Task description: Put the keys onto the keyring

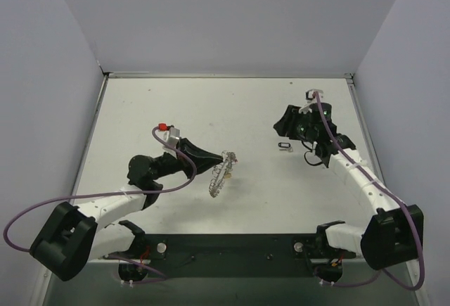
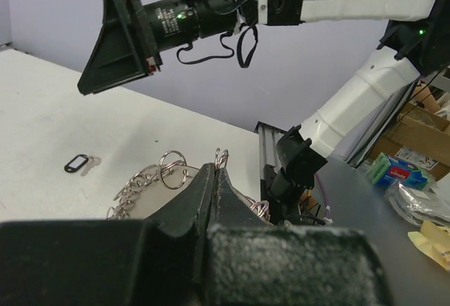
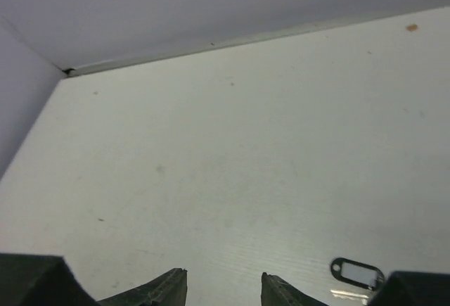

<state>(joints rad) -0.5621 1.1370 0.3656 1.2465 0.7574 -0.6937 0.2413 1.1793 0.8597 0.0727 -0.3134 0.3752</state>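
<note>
The keyring (image 1: 220, 175), a large silvery ring rimmed with small wire loops, hangs tilted on edge above the table. My left gripper (image 1: 224, 158) is shut on its top rim; in the left wrist view the closed tips (image 2: 214, 170) pinch a loop of the keyring (image 2: 140, 179). One small silver key with a black-framed tag (image 1: 284, 145) lies flat on the table, also in the left wrist view (image 2: 77, 163) and the right wrist view (image 3: 357, 275). My right gripper (image 1: 283, 123) is open and empty, hovering just behind and above that key (image 3: 223, 279). A yellow and a red key show at the keyring.
White table with pale lavender walls at the back and sides, and a raised rim (image 1: 225, 75) along the far edge. The dark base rail (image 1: 232, 246) runs along the near edge. Boxes and packets (image 2: 411, 172) lie off the table beyond the right arm.
</note>
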